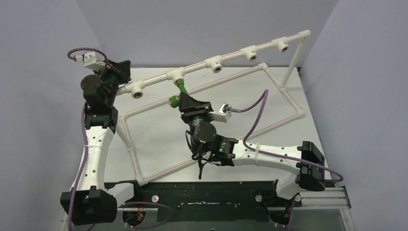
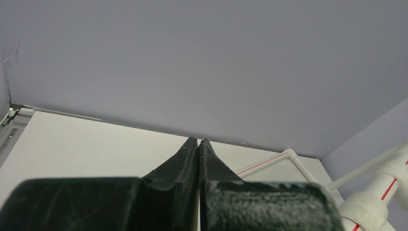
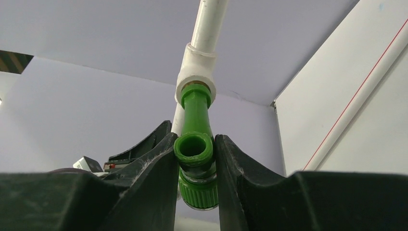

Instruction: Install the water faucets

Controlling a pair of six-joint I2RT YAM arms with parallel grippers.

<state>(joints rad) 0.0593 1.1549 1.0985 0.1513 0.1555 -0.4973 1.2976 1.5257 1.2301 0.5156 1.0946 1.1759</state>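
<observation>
Right wrist: faucet (image 3: 194, 111) within right tool (image 3: 195, 136)

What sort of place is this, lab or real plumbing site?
Probably a lab test booth: plain walls around a white table, and a mock-up pipe frame with a green tap at one outlet.

Between the fingers of the right claw (image 3: 194, 139), touching both: small bright-green plastic tap (image 3: 195, 115). Just beyond the fingertips, around the tap's far end: white plastic tee fitting (image 3: 195, 72) on the long white raised pipe rail (image 1: 238, 54). Along the rail to this claw's right: three more tees. To its left: one end tee, then the left claw (image 2: 198, 144), jaws pressed together, just beside that end. Beneath both claws: white rectangular pipe frame (image 1: 284, 94), flat on the white table (image 1: 159, 139).
</observation>
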